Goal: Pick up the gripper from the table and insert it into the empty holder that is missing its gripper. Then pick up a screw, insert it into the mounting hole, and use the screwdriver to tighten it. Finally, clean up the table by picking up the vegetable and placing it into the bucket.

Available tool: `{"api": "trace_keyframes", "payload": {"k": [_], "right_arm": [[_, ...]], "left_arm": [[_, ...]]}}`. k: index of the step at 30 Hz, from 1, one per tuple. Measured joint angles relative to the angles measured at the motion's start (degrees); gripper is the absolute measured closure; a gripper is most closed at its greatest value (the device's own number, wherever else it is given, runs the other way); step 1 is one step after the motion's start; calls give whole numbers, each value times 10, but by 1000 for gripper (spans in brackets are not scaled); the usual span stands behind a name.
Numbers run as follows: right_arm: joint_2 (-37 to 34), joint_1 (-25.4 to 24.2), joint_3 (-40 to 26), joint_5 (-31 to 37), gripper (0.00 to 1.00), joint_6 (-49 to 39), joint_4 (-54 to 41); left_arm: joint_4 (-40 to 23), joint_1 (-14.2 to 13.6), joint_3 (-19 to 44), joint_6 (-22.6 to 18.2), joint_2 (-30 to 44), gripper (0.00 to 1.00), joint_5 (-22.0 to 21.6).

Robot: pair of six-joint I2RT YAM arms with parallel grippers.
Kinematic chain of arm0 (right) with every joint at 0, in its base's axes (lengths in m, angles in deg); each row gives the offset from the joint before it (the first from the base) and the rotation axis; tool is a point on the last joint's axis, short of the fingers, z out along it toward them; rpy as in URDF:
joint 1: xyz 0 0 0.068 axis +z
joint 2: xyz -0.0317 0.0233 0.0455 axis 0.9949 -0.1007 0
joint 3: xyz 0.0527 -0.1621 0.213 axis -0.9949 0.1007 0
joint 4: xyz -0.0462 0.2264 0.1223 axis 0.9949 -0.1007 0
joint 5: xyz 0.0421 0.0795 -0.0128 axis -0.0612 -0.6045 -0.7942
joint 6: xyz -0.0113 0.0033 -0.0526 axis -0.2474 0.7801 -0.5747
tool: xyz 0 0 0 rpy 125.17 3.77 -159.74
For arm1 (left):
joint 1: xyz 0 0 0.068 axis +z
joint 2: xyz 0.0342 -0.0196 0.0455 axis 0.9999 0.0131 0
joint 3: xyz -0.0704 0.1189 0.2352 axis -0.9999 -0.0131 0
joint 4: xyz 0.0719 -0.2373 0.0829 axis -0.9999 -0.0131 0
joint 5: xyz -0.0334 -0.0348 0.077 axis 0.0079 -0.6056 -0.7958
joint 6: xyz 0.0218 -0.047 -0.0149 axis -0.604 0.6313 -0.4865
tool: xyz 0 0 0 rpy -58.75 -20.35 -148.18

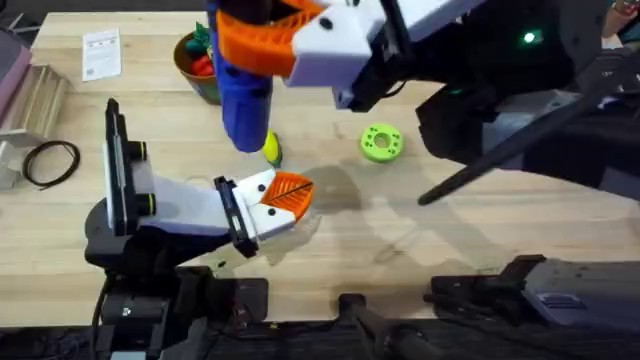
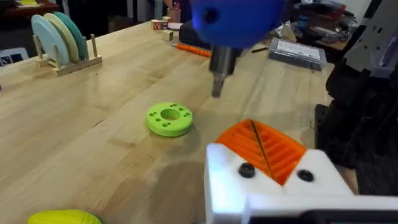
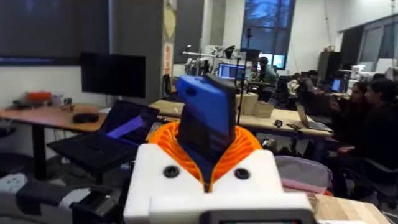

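Note:
My right gripper (image 1: pixel 262 45) hangs high over the table, shut on the blue screwdriver (image 1: pixel 245 100), which stands upright with its metal bit (image 2: pixel 217 79) pointing down. In the right wrist view the orange pads (image 3: pixel 244 148) clamp the screwdriver (image 3: pixel 205 115). My left gripper (image 1: pixel 295 192) rests low on the table, shut, its orange ribbed pads (image 2: pixel 280 149) pressed together between white holders (image 2: pixel 230 180) with two dark screw heads. The bit hovers just beyond its tips. The yellow vegetable (image 1: pixel 272 150) lies beside the screwdriver tip. The bucket (image 1: pixel 195 62) stands at the back with red and green toys inside.
A flat green disc (image 1: pixel 381 141) lies right of centre on the wood. A paper card (image 1: pixel 101 52), a black cable loop (image 1: pixel 50 160) and a plate rack (image 2: pixel 62 40) sit at the left. A thin orange stick (image 2: pixel 193 50) lies at the far side.

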Motion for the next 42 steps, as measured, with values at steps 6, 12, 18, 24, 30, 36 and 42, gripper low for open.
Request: {"api": "trace_keyframes", "payload": {"k": [6,12,18,24,30,36,42], "right_arm": [[0,2,0,-11,979,-20,-26],[0,2,0,-28,979,-20,-25],[0,-18,0,-27,979,26,14],[-5,-34,3,-29,979,56,25],[-36,-33,7,-29,979,71,37],[-47,-20,10,-29,979,79,40],[-47,-4,10,-30,979,80,40]], "left_arm": [[0,0,0,0,0,991,0],[0,0,0,0,0,991,0],[0,0,0,0,0,991,0],[0,0,0,0,0,991,0],[0,0,0,0,0,991,0],[0,0,0,0,0,991,0],[0,0,0,0,0,991,1]]}}
